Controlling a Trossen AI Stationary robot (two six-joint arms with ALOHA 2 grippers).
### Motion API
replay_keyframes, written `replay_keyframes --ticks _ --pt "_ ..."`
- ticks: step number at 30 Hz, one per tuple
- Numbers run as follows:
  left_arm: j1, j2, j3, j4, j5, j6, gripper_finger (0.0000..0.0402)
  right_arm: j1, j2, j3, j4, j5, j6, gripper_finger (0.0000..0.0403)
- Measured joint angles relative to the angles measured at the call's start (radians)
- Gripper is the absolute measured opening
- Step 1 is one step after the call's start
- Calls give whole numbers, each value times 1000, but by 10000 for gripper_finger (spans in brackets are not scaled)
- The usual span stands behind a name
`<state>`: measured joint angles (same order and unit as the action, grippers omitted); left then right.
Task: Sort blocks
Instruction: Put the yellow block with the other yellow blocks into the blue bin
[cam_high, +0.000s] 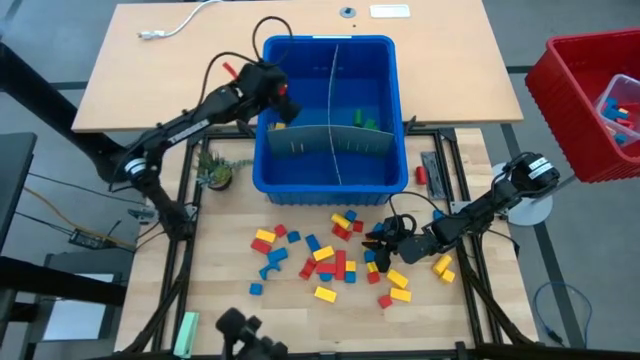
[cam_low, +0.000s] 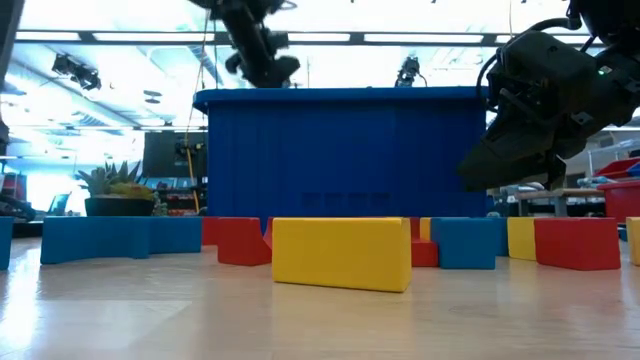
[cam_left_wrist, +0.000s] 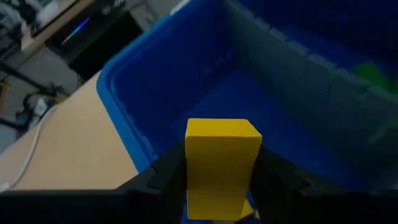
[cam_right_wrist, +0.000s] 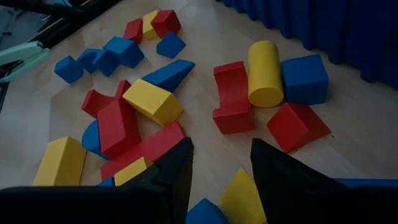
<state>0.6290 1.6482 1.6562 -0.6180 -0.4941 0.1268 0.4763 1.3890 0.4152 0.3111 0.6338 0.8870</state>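
Table (cam_high: 300, 330) of pale wood fills the overhead view, with a big blue bin (cam_high: 330, 175) at upper centre, split by thin grey dividers (cam_high: 335, 140). Green blocks (cam_high: 365, 122) lie in the bin's right half. Below the bin, at lower centre, dozens of blocks (cam_high: 335, 260) in red, yellow and blue lie scattered in a loose heap; some are wedges, and one is a yellow cylinder (cam_right_wrist: 264, 71).

From the upper left of the frame, the left arm reaches over the bin's left rim. The left gripper (cam_left_wrist: 217, 186) holds a yellow block (cam_left_wrist: 221, 162) between its fingers, above the bin's left compartment. Whether the grip is firm or loosening is not clear.

From the right edge, the right arm stretches low toward the heap. The right gripper (cam_right_wrist: 221, 165) hovers just above the blocks at the heap's right side, fingers parted and holding nothing.

The blocks look light, rigid and smooth, probably a little slippery. Flat opposite faces look like the safest place to pinch; wedges and the cylinder would likely slide.

Most of the bin's floor is hidden behind its walls in the table-level view, and blocks under the right arm are covered.
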Motion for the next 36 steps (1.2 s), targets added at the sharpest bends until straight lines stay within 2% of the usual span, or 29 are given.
replay_keyframes --ticks 5,11,17,20,24,30,36 --pt "26 45 0 -2 0 0 189 0 0 0 -2 0 -2 151" --pt "24 41 19 -18 0 0 229 0 0 0 -12 0 -1 151" --pt "-5 39 136 -181 39 -8 249 0 0 0 -13 0 0 151" --pt "-52 21 192 -276 67 0 248 0 0 0 -13 0 2 151" --pt "-128 -57 202 -373 69 -19 243 0 0 0 -13 -2 6 151" --pt "-259 -177 202 -566 71 -146 237 1 0 0 -15 -7 6 151" --pt "-423 -250 202 -686 72 -249 237 1 0 0 -14 -9 11 151"
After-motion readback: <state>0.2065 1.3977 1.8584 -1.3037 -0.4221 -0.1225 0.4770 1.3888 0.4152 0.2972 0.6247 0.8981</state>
